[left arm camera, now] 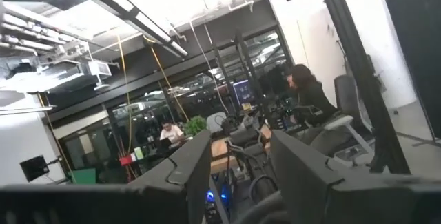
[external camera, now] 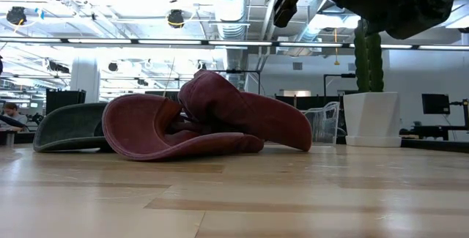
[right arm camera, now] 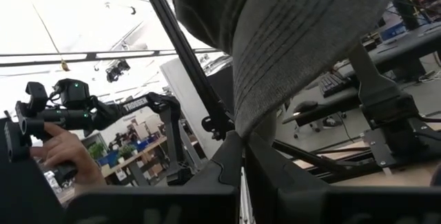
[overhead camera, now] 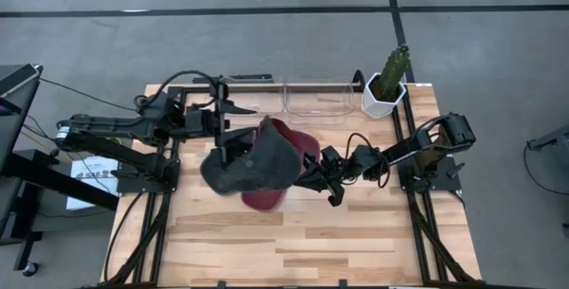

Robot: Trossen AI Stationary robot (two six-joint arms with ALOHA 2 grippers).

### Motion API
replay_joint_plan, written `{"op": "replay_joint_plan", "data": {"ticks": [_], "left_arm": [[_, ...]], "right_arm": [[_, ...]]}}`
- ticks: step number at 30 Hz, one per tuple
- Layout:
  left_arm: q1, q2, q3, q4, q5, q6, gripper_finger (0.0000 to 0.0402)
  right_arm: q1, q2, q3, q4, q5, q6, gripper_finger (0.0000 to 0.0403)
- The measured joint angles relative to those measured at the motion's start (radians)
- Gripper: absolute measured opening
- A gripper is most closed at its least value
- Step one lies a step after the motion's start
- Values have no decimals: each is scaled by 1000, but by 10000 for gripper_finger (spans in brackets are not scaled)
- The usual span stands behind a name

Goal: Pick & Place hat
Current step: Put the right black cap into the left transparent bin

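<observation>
**At mid-table, right gripper lifts the grey hat by its brim**

At the centre of the high view the right gripper point(overhead camera: 302, 175) has its fingers pinched together on the edge of the grey hat point(overhead camera: 247, 166); its wrist view shows ribbed grey fabric point(right arm camera: 296, 45) hanging from between the closed fingers. The hat hangs in the air well above the red hat point(overhead camera: 289, 147). In the low view the red hat point(external camera: 205, 124) lies crumpled on the table point(external camera: 234, 194), with another grey brim point(external camera: 69, 127) resting at its left.

The left gripper point(overhead camera: 233, 109), left of centre toward the top, holds nothing, its fingers point(left arm camera: 186, 172) spread apart and aimed at the room.

Along the table's top edge, two clear bins point(overhead camera: 316, 95) look empty; a white pot point(overhead camera: 384, 96) to their right holds a cactus point(overhead camera: 395, 63).
</observation>
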Motion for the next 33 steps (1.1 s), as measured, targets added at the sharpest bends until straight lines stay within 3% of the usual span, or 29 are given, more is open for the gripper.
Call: {"op": "replay_joint_plan", "data": {"ticks": [8, 17, 26, 33], "left_arm": [[0, -5, 0, -35, -86, -29, 146], [25, -89, 0, -151, -122, -203, 138], [71, -185, 0, -376, -115, -507, 136], [85, -186, 0, -464, -6, -704, 136]], "right_arm": [[-2, 0, 0, -22, -1, -18, 0], [-2, 0, 0, -48, -1, -26, 0], [-2, 0, -1, -86, -1, -28, 0], [-2, 0, -1, -132, 0, -48, 0]]}}
